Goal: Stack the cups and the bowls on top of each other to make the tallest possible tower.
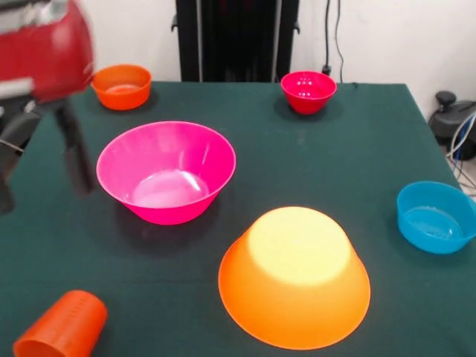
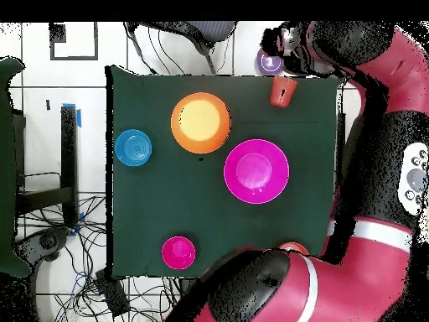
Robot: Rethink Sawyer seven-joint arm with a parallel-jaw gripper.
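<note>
The largest orange bowl point(image 1: 294, 275) point(image 2: 200, 122) stands rim down on the green table, with nothing on it. The large pink bowl point(image 1: 166, 171) point(image 2: 256, 171) stands upright beside it. The orange-red cup point(image 1: 63, 327) point(image 2: 283, 90) lies tilted at the table's corner. A blue bowl point(image 1: 435, 217) point(image 2: 133, 148), a small red bowl point(image 1: 308, 91) point(image 2: 178, 252) and a small orange bowl point(image 1: 121, 85) point(image 2: 293, 248) stand apart near the edges. My gripper point(image 2: 281, 44) shows in the overhead view, past the table's edge beyond the cup. A purple bowl point(image 2: 270, 61) sits right by it; it is not held.
My red arm point(image 1: 44, 44) point(image 2: 377, 126) runs along one side of the table, past the small orange bowl and the cup. Cables lie on the floor point(image 2: 75, 277) beyond the other side. A black pedestal point(image 1: 236, 37) stands behind the table.
</note>
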